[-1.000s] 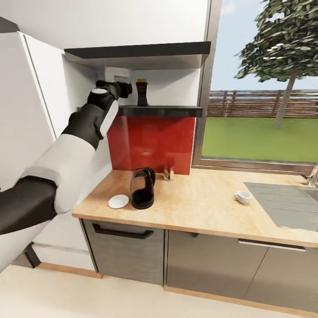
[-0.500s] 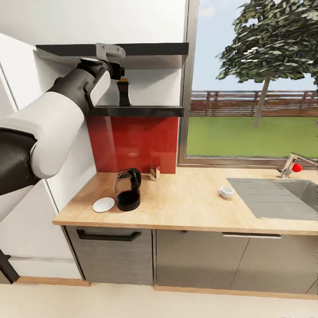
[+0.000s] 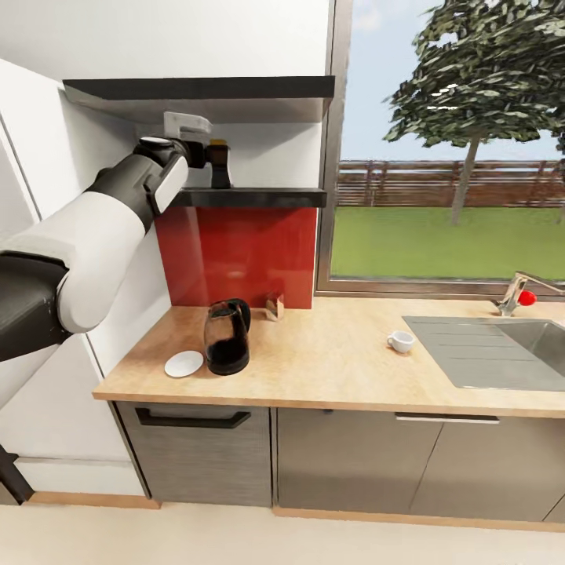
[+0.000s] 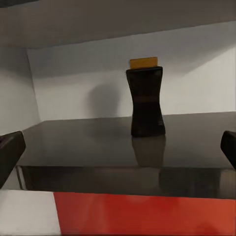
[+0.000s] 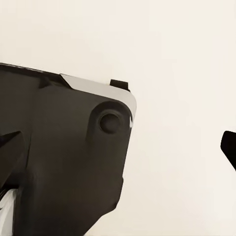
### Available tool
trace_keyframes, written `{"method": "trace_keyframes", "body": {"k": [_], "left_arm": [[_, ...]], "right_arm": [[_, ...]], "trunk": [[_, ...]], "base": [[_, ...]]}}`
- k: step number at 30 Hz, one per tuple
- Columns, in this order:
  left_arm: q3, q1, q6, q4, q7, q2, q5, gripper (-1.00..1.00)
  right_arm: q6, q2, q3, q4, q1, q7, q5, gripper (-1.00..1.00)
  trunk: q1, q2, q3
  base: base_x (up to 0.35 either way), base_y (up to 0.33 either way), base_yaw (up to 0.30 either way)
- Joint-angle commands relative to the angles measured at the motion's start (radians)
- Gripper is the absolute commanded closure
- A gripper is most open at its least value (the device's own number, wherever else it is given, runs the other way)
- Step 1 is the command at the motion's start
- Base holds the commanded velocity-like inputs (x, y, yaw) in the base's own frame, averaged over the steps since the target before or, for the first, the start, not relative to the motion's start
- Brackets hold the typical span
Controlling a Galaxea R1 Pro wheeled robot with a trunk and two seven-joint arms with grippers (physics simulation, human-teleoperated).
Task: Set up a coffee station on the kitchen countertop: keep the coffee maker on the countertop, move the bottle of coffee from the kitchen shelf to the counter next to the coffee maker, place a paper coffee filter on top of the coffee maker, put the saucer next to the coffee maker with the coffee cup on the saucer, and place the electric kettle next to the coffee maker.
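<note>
Left gripper (image 4: 118, 147) is hovering wide open before the dark brown waisted bottle with yellow-gold cap (image 4: 145, 101) on the dark slab shelf (image 4: 118, 142), not touching; right gripper (image 5: 118, 142) is spread open too.

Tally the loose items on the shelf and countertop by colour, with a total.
White: 2, saucer and coffee cup
Dark brown: 1, bottle of coffee
Clear glass and black: 1, electric kettle
Tan: 1, small unidentifiable item
Total: 5
</note>
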Motion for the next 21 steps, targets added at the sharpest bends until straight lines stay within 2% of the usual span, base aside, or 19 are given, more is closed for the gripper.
{"method": "trace_keyframes", "body": {"k": [1, 5, 8, 17, 21], "left_arm": [[-0.007, 0.001, 0.006, -0.002, 0.006, 0.006, 0.013, -1.00], [-0.007, 0.002, 0.007, -0.003, 0.005, 0.015, 0.066, -1.00], [-0.007, 0.003, 0.007, -0.003, 0.006, 0.015, 0.090, -1.00], [-0.008, 0.003, 0.007, -0.035, 0.012, 0.013, 0.101, -1.00], [-0.010, 0.004, 0.005, -0.048, 0.015, 0.013, 0.100, -1.00]], "right_arm": [[-0.003, 0.000, -0.008, 0.001, 0.000, -0.002, 0.010, -1.00], [-0.003, -0.001, -0.009, 0.001, 0.004, -0.003, 0.010, -1.00], [-0.001, -0.001, -0.009, 0.001, 0.005, -0.003, 0.010, -1.00], [0.000, -0.001, -0.009, 0.001, 0.008, -0.002, 0.010, -1.00], [0.001, -0.001, -0.009, 0.001, 0.017, 0.001, 0.009, -1.00]], "trunk": [[0.001, -0.001, -0.001], [0.001, -0.001, -0.001], [0.001, -0.001, -0.001], [0.001, -0.001, -0.001], [0.001, -0.001, -0.001]], "base": [[0.050, 0.000, 0.000], [0.221, 0.000, 0.000], [0.315, 0.000, 0.000], [0.330, 0.000, 0.000], [0.128, 0.000, -0.083]]}}
